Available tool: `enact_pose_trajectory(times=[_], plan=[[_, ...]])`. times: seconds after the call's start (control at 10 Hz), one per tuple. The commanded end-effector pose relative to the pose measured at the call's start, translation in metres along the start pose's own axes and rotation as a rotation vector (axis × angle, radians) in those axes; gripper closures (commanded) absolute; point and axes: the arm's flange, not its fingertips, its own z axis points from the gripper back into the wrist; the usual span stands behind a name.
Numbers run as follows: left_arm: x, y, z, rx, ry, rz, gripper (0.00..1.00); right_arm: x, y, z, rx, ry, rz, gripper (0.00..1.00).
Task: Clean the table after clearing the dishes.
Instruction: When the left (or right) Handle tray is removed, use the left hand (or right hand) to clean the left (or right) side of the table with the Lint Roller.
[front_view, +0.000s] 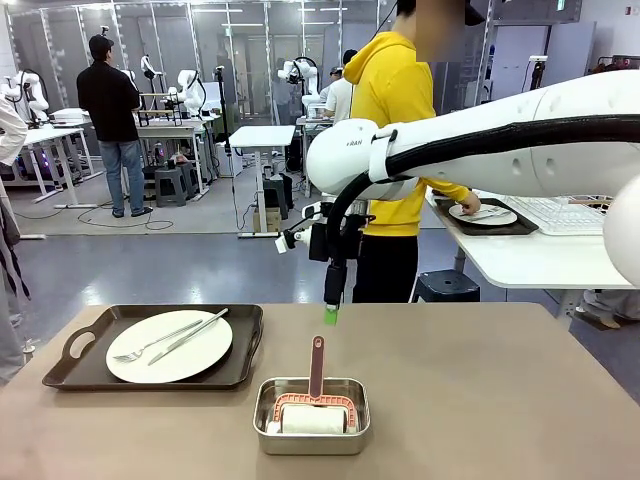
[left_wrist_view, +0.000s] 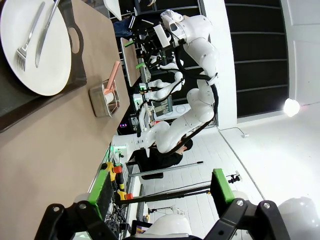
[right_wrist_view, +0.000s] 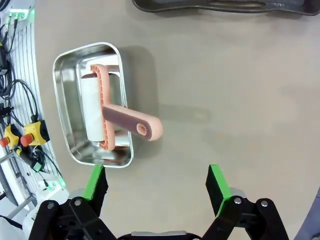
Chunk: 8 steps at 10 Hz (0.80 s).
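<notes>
On the brown table (front_view: 480, 400), at its left, a dark tray (front_view: 75, 345) carries a white plate (front_view: 195, 355) with a fork and knife. The left wrist view shows that plate (left_wrist_view: 47, 65) on its tray (left_wrist_view: 75, 55). A second tray with a plate (front_view: 483, 215) lies on the white side table, with the hand (front_view: 468, 203) of a person in a yellow hoodie on it. My right gripper (front_view: 330, 312) hangs pointing down above the table's far edge, open and empty (right_wrist_view: 156, 184). My left gripper (left_wrist_view: 161, 186) is also open and holds nothing.
A small steel pan (front_view: 312, 432) (right_wrist_view: 65, 95) holding a pink-framed roller (front_view: 316, 375) sits at the table's front middle, below the right gripper. The white side table (front_view: 540, 260) stands at the far right. People work at other tables farther back.
</notes>
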Motion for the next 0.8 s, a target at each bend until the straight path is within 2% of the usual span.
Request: enact_pose_trajectory(times=[0.0,0.1,0.5,0.7], plan=[[-0.002,-0.001,0.001,0.006,-0.005,0.003,0.00,-0.003,0.005,-0.005,0.036,0.004,-0.004,0.00],[-0.002,-0.001,0.001,0.006,-0.005,0.003,0.00,0.000,0.000,0.000,0.000,0.000,0.000,0.00],[-0.002,-0.001,0.001,0.006,-0.005,0.003,0.00,0.000,-0.003,-0.002,0.006,-0.002,-0.002,0.00],[-0.002,-0.001,0.001,0.006,-0.005,0.003,0.00,0.009,-0.022,-0.013,0.080,0.004,0.064,0.00]])
